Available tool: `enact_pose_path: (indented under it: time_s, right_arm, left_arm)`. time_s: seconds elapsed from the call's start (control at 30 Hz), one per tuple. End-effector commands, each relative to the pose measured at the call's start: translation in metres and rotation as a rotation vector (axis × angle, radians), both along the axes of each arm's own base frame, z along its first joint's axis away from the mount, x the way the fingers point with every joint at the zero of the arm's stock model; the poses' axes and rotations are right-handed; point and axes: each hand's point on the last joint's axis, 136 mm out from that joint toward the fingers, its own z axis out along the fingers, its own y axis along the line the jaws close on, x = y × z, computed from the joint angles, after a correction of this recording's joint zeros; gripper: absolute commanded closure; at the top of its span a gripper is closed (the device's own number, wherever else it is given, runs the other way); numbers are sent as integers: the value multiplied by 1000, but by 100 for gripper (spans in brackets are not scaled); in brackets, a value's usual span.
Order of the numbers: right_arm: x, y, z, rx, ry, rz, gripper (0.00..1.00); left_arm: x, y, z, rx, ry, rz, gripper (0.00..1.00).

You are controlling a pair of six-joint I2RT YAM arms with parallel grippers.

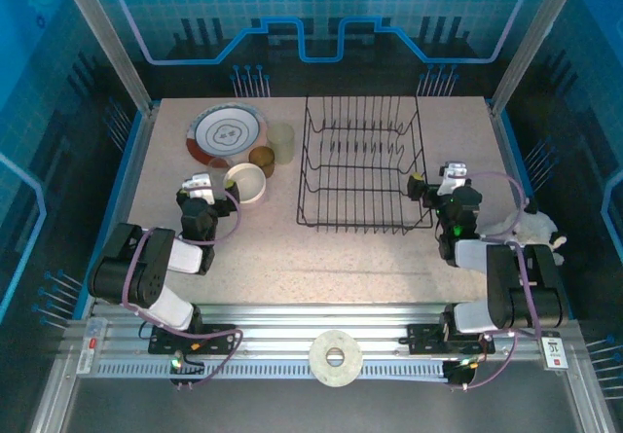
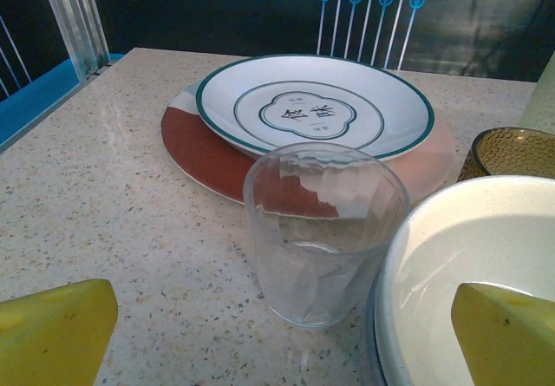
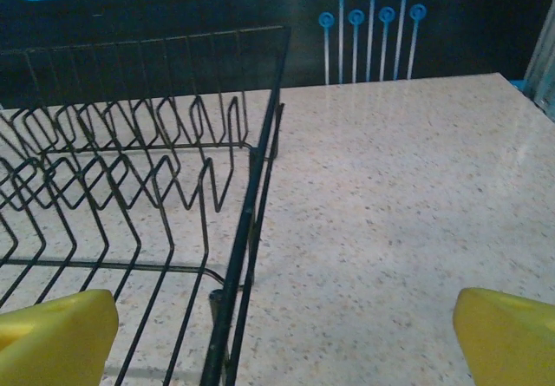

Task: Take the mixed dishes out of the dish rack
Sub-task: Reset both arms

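Left gripper (image 2: 279, 343) gaped at the clear cup (image 2: 325, 230), dishes (image 1: 226, 129) grouped toward the tabletop's far-left corner. Right gripper (image 3: 282, 338) gaped beside the bare-looking dish rack (image 3: 250, 204). Best move was to lift away gently, clipping nothing.

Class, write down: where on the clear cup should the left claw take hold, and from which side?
Probably the side wall at mid-height, coming level from the near side: the clear cup stands upright, straight ahead of the open left claw. The white bowl crowds its right.
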Motion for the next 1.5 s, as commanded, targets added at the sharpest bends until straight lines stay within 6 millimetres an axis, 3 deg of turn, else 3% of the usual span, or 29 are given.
enact_pose_path:
  time_s: [0.0,0.7,0.87,1.47]
  right_arm:
    - [-2,6,-25,-73,49,16,0]
    - [2,17,-31,-95,57,67,0]
    - [2,17,-30,-94,54,65,0]
    - [6,17,-33,-93,79,67,0]
  left_arm:
    - [-1,1,3,6,-22,-9,1]
    - [5,1,1,9,12,-4,1]
    - [18,-2,-5,11,89,-21,1]
    - [17,-2,-5,12,82,-21,1]
